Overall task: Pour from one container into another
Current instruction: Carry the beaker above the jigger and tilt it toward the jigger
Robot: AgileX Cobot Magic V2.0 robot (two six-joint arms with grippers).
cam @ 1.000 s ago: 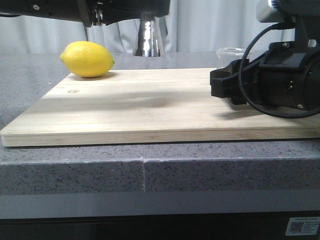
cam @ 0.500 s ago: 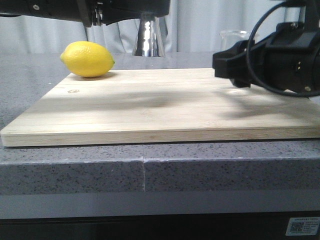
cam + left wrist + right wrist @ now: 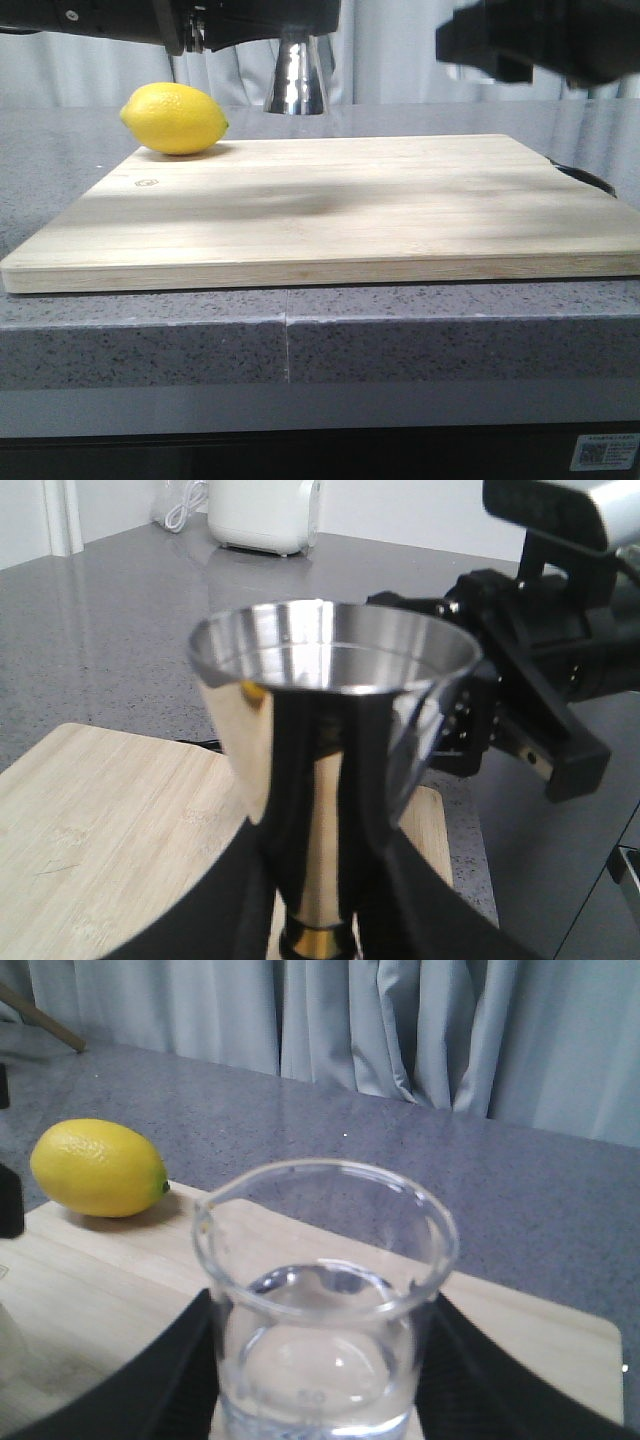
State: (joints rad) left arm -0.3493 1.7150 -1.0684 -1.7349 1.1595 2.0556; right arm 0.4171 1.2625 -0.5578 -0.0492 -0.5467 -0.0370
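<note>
Front view: the right hand (image 3: 470, 45) is cut off at the top, its beaker mostly hidden, just its clear bottom showing; the steel jigger's (image 3: 297, 78) lower cone shows.

Left wrist view: the left hand (image 3: 318, 900) clamps the jigger's waist.

Right wrist view: the glass beaker (image 3: 325, 1295), gripped between dark fingers (image 3: 170, 1380), holds clear liquid.

The clear glass beaker (image 3: 325, 1305) stands upright, holding a little clear liquid. The shiny steel jigger (image 3: 325, 750) is upright, gold-banded at its waist.
</note>
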